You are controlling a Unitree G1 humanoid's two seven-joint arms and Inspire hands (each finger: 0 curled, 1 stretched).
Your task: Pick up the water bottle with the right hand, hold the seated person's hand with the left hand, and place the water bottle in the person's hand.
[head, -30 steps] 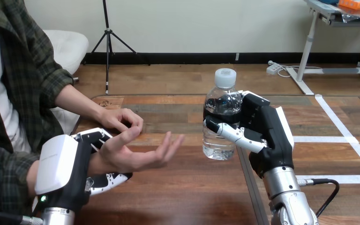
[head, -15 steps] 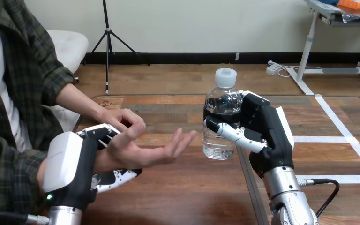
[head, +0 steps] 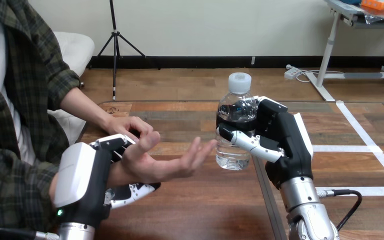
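The water bottle (head: 236, 125) is being gripped upright round its middle by the right hand (head: 280, 142), fingers and thumb wrapped about it, seemingly so it can be passed across without tipping. Just left of the bottle the person's hand (head: 162, 164) is being offered palm up, fingertips almost at its side. It is being steadied at the wrist by the left hand (head: 87, 180), thumb and fingers curled round it, likely to guide the receiving palm toward the bottle.
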